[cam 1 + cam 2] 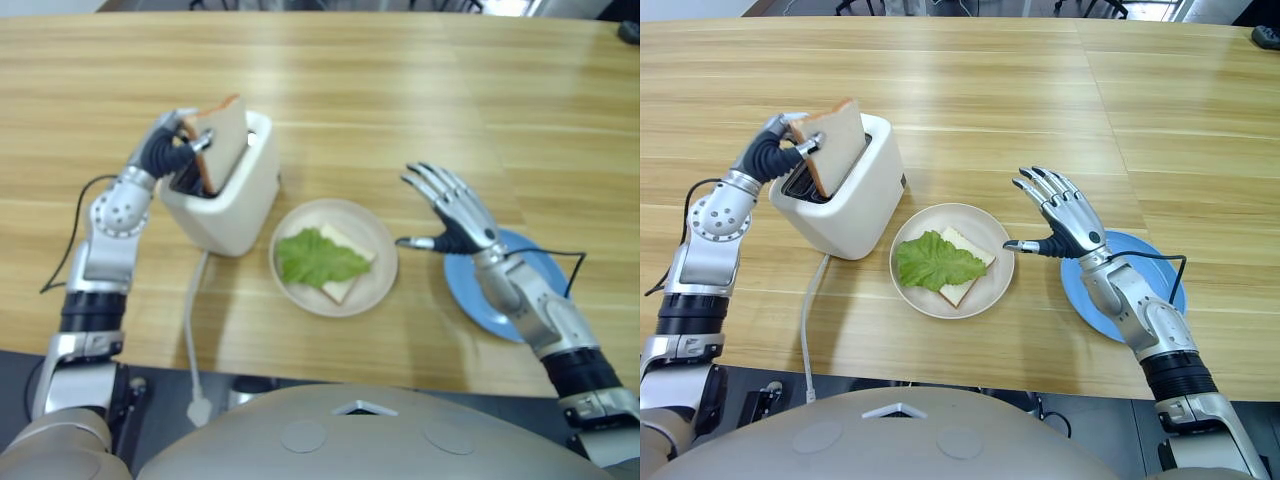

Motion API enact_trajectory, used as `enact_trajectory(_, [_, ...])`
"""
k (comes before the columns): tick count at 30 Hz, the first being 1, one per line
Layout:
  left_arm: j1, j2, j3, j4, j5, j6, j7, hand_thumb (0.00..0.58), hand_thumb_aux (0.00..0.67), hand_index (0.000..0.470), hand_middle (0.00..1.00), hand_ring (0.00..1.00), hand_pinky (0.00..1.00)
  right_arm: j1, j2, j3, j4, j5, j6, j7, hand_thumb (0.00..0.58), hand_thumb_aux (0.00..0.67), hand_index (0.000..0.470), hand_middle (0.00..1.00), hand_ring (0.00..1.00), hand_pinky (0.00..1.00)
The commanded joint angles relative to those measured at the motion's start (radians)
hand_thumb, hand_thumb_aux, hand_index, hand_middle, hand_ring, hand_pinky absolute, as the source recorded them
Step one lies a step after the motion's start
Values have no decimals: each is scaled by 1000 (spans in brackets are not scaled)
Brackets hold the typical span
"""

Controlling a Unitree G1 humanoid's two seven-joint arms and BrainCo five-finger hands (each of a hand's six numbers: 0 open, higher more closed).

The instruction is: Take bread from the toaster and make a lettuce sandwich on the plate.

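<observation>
The left hand (770, 153) was closing on the bread slice (835, 140), to pinch it near one upper edge. The slice was tilted, and its lower part appeared to sit inside the slot of the toaster (845, 205) directly below the fingers. The right hand (1065, 215) was held open with fingers spread, gripping nothing, above the desk (990, 100). The plate (1008, 262) lay just to its inner side, carrying a lower slice (965, 243) with the lettuce leaf (935, 262) on top, and a blue plate (1165, 280) lay under its wrist. The edge pinch was judged weak: on lifting, the slice could be twisted out of the fingers or torn. If its lower edge were caught on the slot, the toaster could be dragged or tipped toward the plate. The cable (808, 300) beside the left forearm could be snagged. On placing, the lettuce could be pushed off by a skewed drop.
</observation>
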Motion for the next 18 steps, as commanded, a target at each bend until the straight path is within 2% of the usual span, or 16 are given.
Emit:
enact_trajectory(1, [-29,-8,37,2,-27,-9,38,580,670,460,1000,1000,1000,-12,6,14,17,-9,4,-1,0,0,0,0,0,0])
enact_trajectory(12, [-29,-7,19,-77,17,-134,97,580,670,460,1000,1000,1000,-18,4,-3,10,5,1,-16,0,0,0,0,0,0])
enact_trajectory(18, [-18,-46,-86,-192,119,-229,109,580,670,460,1000,1000,1000,-28,1,-35,-11,26,-4,-34,0,0,0,0,0,0])
